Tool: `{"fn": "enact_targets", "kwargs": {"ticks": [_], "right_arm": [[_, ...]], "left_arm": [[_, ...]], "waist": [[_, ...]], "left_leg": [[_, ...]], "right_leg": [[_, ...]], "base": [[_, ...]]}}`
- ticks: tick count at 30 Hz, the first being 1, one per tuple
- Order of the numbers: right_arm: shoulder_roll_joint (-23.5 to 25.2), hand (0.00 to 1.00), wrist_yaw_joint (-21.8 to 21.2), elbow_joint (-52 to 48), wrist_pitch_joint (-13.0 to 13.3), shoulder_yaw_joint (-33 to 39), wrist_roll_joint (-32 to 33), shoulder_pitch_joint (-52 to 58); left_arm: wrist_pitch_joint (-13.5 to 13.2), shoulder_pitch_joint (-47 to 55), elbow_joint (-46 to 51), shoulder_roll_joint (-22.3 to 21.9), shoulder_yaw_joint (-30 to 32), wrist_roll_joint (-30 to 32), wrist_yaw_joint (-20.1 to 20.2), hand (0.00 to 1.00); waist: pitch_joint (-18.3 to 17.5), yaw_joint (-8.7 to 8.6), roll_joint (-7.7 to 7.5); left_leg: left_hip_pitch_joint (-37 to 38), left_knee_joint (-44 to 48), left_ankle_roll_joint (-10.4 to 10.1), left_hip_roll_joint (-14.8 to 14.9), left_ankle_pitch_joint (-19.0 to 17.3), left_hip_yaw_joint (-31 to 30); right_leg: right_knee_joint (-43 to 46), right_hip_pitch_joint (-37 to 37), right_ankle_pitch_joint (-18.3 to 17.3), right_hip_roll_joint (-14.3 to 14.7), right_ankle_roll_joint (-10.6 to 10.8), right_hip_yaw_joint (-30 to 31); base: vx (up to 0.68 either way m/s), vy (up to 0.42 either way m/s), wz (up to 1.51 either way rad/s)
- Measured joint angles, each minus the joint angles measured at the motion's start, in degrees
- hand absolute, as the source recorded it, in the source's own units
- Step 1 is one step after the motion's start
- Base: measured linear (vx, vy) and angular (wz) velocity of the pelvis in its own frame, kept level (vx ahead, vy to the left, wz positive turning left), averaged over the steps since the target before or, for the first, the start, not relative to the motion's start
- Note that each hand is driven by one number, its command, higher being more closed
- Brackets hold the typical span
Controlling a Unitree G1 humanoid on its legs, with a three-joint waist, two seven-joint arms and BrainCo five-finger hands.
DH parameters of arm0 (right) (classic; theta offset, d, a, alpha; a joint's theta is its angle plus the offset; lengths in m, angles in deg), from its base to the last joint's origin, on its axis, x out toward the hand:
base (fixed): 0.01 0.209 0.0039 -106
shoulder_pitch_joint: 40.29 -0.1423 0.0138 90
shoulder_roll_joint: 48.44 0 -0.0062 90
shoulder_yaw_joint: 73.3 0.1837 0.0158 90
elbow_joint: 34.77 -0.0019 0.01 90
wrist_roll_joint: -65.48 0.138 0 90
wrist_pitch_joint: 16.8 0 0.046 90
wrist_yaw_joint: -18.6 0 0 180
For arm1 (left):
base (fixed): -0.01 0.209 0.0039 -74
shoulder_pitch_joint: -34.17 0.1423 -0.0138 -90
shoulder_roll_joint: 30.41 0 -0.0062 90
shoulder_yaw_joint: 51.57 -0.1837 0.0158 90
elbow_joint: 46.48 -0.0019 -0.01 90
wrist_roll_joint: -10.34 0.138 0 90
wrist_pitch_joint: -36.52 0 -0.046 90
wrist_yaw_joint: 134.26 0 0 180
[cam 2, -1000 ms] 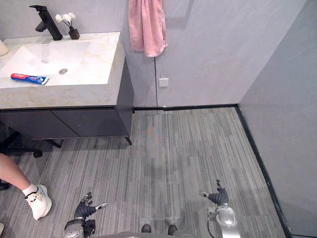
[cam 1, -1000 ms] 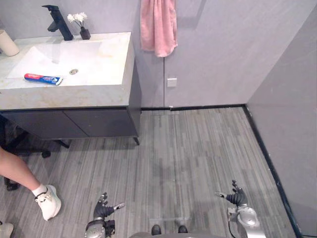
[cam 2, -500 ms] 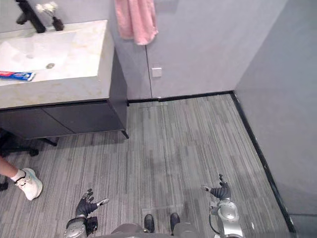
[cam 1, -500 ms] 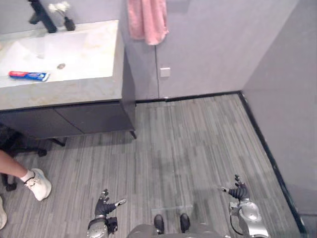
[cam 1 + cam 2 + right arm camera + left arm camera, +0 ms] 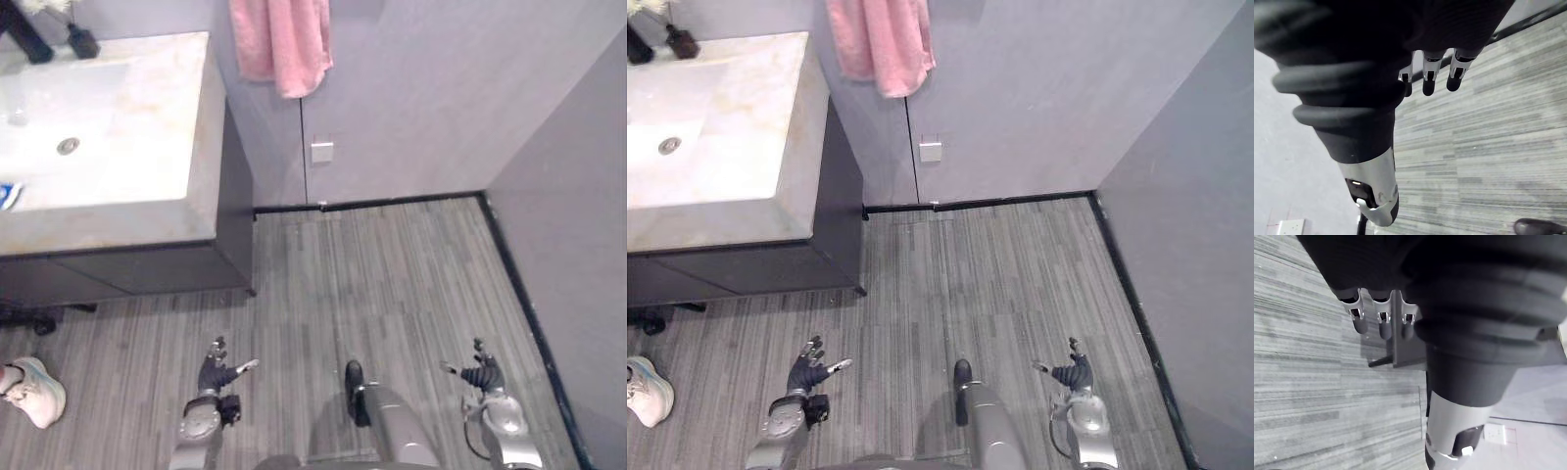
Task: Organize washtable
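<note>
While our left hand [image 5: 212, 373] and right hand [image 5: 482, 375] hang released, empty, we judge the approach unfinished; next, face the washtable [image 5: 201, 127] at ten o'clock.

A pink towel [image 5: 279, 44] hangs on the grey wall [image 5: 441, 88] at the top of the frame, left of centre. Just below it, a small white wall plate [image 5: 321, 152] sits on the same wall. A black baseboard [image 5: 392, 204] runs along the foot of the wall, meeting the grey plank floor [image 5: 392, 284]. At the lower left edge, a person's white sneaker [image 5: 37, 392] rests on the floor.
</note>
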Motion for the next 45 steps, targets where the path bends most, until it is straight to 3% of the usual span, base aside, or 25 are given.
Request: {"fn": "enact_targets", "kwargs": {"ticks": [2, 4, 7, 9, 10, 11, 13, 14, 15, 16, 19, 21, 23, 25, 26, 27, 28, 31, 33, 36, 37, 38, 40, 45], "right_arm": [[2.0, 0.00, 0.0, -1.9, 0.3, -0.1, 0.8, 0.6], [2.8, 0.00, 0.0, -3.6, 0.6, -0.1, 1.4, 0.4], [2.6, 0.00, 0.1, -2.4, 0.5, 0.2, 1.5, -1.2], [2.4, 0.00, 0.2, 0.2, 0.3, 1.0, 1.4, -1.7], [1.8, 0.00, 0.3, 1.5, 0.1, 1.3, 1.4, -1.5], [2.1, 0.00, 0.4, 2.8, -0.1, 1.2, 1.3, -1.4], [2.2, 0.00, 0.8, 3.1, -0.2, 1.4, 1.2, -1.3], [2.5, 0.00, 1.0, 3.1, -0.2, 1.5, 1.1, -0.9], [3.0, 0.00, 1.0, 3.1, -0.3, 1.5, 1.0, -0.4], [3.6, 0.00, 1.0, 3.1, -0.4, 1.4, 0.8, 0.5], [4.1, 0.00, 0.9, 2.8, -0.7, 0.3, -0.1, 1.6], [4.7, 0.00, 1.0, 2.0, -0.6, 0.2, -0.4, 1.3], [4.8, 0.00, 1.0, 1.5, -0.5, 0.2, -0.4, 0.8], [5.2, 0.00, 1.0, 1.5, -0.4, 0.2, -0.4, 1.0], [5.6, 0.00, 1.0, 1.9, -0.4, 0.2, -0.4, 1.5], [5.3, 0.00, 1.0, 2.5, -0.5, 0.2, -0.3, 1.7], [5.4, 0.00, 1.0, 2.3, -0.5, 0.1, -0.4, 2.0], [5.5, 0.00, 1.0, 0.7, -0.4, -0.1, -0.2, 3.7], [6.2, 0.00, 1.1, 0.8, -0.4, -0.9, 0.7, 4.4], [6.1, 0.00, 1.1, 1.1, -0.2, -0.7, 1.4, 3.8], [5.4, 0.00, 1.1, 3.0, 0.0, 0.7, 1.4, 3.1], [5.2, 0.00, 1.1, 3.6, 0.0, 0.9, 1.4, 2.8], [5.7, 0.00, 1.0, 4.5, -0.1, 1.0, 1.4, 2.8], [5.8, 0.00, 1.0, 6.7, 0.0, 1.2, 1.4, 2.9]], "left_arm": [[0.0, 0.4, 1.7, -0.8, 0.0, -0.9, 0.0, 0.00], [-0.3, 1.1, 3.9, -1.4, -0.2, -1.7, 0.0, 0.00], [-0.6, 1.0, 4.1, -1.6, -0.7, -2.3, 0.0, 0.00], [-0.5, 1.5, 4.1, -2.3, -1.0, -2.4, -0.1, 0.00], [-0.5, 2.0, 4.2, -2.8, -1.2, -2.4, -0.2, 0.00], [-0.5, 1.9, 3.6, -2.0, -1.4, -2.4, -0.3, 0.00], [-0.3, 1.3, 2.7, -2.1, -1.6, -2.2, -0.4, 0.00], [-0.4, 1.2, 3.1, -2.1, -2.0, -2.1, -0.4, 0.00], [-0.4, 1.3, 3.0, -1.9, -2.1, -2.1, -0.4, 0.00], [-0.2, 1.2, 2.9, -1.3, -2.7, -2.0, -0.4, 0.00], [0.1, 1.0, 3.0, -2.0, -3.2, -2.0, -0.6, 0.00], [0.0, 0.2, 3.0, -2.0, -3.0, -2.0, -0.6, 0.00], [0.0, 0.1, 2.4, -2.3, -2.5, -2.0, -0.6, 0.00], [0.0, 0.6, 2.4, -2.1, -1.9, -2.0, -0.6, 0.00], [0.0, 1.2, 1.5, -1.7, -1.6, -1.9, -0.7, 0.00], [0.1, 1.2, 0.6, -2.4, -1.5, -1.9, -1.1, 0.00], [0.1, 1.6, 0.9, -2.7, -1.4, -1.9, -1.3, 0.00], [0.1, 2.0, 1.3, -4.9, -1.3, -2.0, -1.4, 0.00], [0.1, 2.1, 1.3, -5.2, -1.3, -2.1, -1.4, 0.00], [0.1, 1.8, 1.2, -5.4, -1.5, -2.1, -1.4, 0.00], [0.1, 1.5, 1.2, -5.4, -1.5, -2.1, -1.5, 0.00], [0.0, 1.4, 1.1, -5.1, -1.5, -2.1, -1.4, 0.00], [0.0, 1.5, 0.7, -4.0, -1.4, -2.1, -1.5, 0.00], [0.1, 2.1, 0.6, -3.3, -2.2, -1.9, -1.3, 0.00]], "waist": [[0.8, 1.62, -1.22], [0.7, 3.10, -1.93], [0.8, 4.39, -1.76], [1.1, 4.46, -2.07], [0.3, 4.63, -0.46], [-0.2, 5.01, -1.22], [-0.8, 4.09, -2.25], [-0.7, 4.33, -2.98], [-0.7, 4.08, -3.32], [-0.7, 4.03, -3.90], [-0.8, 3.87, -3.92], [-0.9, 3.10, -4.02], [-0.9, 2.63, -3.90], [-1.4, 2.87, -4.61], [-2.0, 2.83, -5.55], [-2.5, 2.78, -4.34], [-2.5, 2.95, -4.27], [-2.1, 2.99, -2.85], [-2.2, 4.45, -3.30], [-2.2, 4.27, -2.95], [-3.0, 4.21, -1.60], [-3.0, 4.32, -1.13], [-3.2, 4.38, -2.37], [-3.6, 4.32, -3.11]], "left_leg": [[-3.9, 7.3, 1.0, 1.6, -0.8, 1.9], [-9.6, 6.2, 1.6, 1.1, -1.5, 2.6], [-17.4, -9.4, 1.5, -1.7, -2.2, 3.0], [-17.4, -25.7, -0.7, -4.9, 0.8, 2.5], [-17.0, -35.0, 0.9, -5.6, 7.2, 1.5], [-17.5, -32.1, 4.1, -6.4, 10.8, 1.7], [-16.8, -30.7, 5.6, -8.3, 6.7, 2.7], [-14.5, -31.4, 6.3, -9.2, 5.1, 3.5], [-12.5, -31.5, 6.8, -10.0, 3.8, 3.3], [-9.5, -31.7, 7.3, -10.8, 2.2, 3.2], [-1.9, -33.9, 7.8, -11.3, 0.5, 2.3], [1.1, -35.9, 7.8, -11.2, 0.5, 0.9], [4.3, -37.3, 7.2, -10.2, 0.2, 0.5], [6.0, -37.2, 4.4, -9.8, -1.6, 0.2], [6.9, -36.3, 3.1, -9.9, -3.8, -0.6], [7.2, -35.1, 2.4, -8.2, -4.3, -1.5], [6.9, -33.6, 2.1, -7.6, -4.4, -1.4], [-0.8, -13.6, -1.8, -2.9, -4.0, 0.2], [-3.3, -9.9, -0.8, 1.0, -4.8, 3.6], [-3.9, -20.7, -1.0, 1.2, -4.7, 2.9], [-2.8, -32.8, -1.9, 0.2, 0.4, 0.6], [-2.7, -34.0, -2.3, 0.1, 2.1, 0.1], [0.1, -37.5, -1.6, -1.8, 3.4, 0.3], [2.5, -43.0, -0.2, -4.4, 5.8, 0.8]], "right_leg": [[-2.7, 7.4, -1.0, -0.1, -1.3, 1.6], [-6.4, 12.5, -2.5, -1.1, -1.6, 3.2], [-10.1, 17.5, -5.4, -2.8, 0.7, 4.6], [-11.3, 20.6, -6.4, -4.1, 1.9, 5.3], [-11.2, 21.7, -8.0, -3.7, 3.7, 6.4], [-9.6, 22.8, -11.6, -4.6, 5.1, 8.1], [-1.6, 20.3, -12.2, -6.9, 6.2, 8.6], [8.5, 16.6, -11.1, -7.8, 9.5, 9.5], [17.7, 13.1, -8.6, -8.3, 14.1, 9.8], [28.6, 9.5, -7.7, -9.0, 16.4, 10.7], [37.6, 2.8, -10.2, -9.2, 12.1, 8.8], [34.6, -1.4, -11.5, -9.1, 10.2, 6.3], [21.9, -3.4, -11.2, -8.8, 9.9, 5.3], [9.2, -2.7, -6.1, -8.1, 9.1, 6.0], [5.5, -2.2, 0.0, -8.5, 8.1, 6.4], [5.9, -1.4, -0.5, -7.6, 7.3, 4.8], [5.5, -0.6, -1.5, -7.3, 7.1, 4.3], [3.4, 4.4, -4.3, -5.4, 5.1, 1.5], [1.9, 8.3, -5.1, -4.7, 3.8, 1.1], [0.5, 9.8, -5.1, -5.0, 3.9, 1.4], [-0.1, 10.0, -5.1, -4.8, 4.4, 1.4], [-0.1, 10.3, -5.2, -4.8, 4.8, 1.8], [-1.8, 11.9, -5.3, -6.4, 6.3, 2.8], [-6.3, 13.8, -3.9, -8.2, 8.3, 2.8]], "base": [[0.54, -0.116, -0.08], [0.48, -0.044, -0.27], [0.44, 0.078, -0.18], [0.42, 0.120, -0.20], [0.58, 0.240, -0.54], [0.60, 0.239, -0.52], [0.57, 0.219, -0.19], [0.61, 0.236, -0.04], [0.59, 0.216, -0.05], [0.49, 0.155, 0.10], [0.40, 0.077, 0.21], [0.40, 0.008, 0.47], [0.39, -0.079, 0.47], [0.34, -0.116, 0.39], [0.35, -0.172, 0.47], [0.41, -0.228, 0.42], [0.39, -0.264, 0.35], [0.27, -0.200, 0.35], [0.27, -0.138, -0.11], [0.20, -0.001, -0.10], [0.19, 0.097, -0.09], [0.21, 0.130, -0.14], [0.15, 0.116, -0.01], [0.07, 0.084, 0.06]]}}
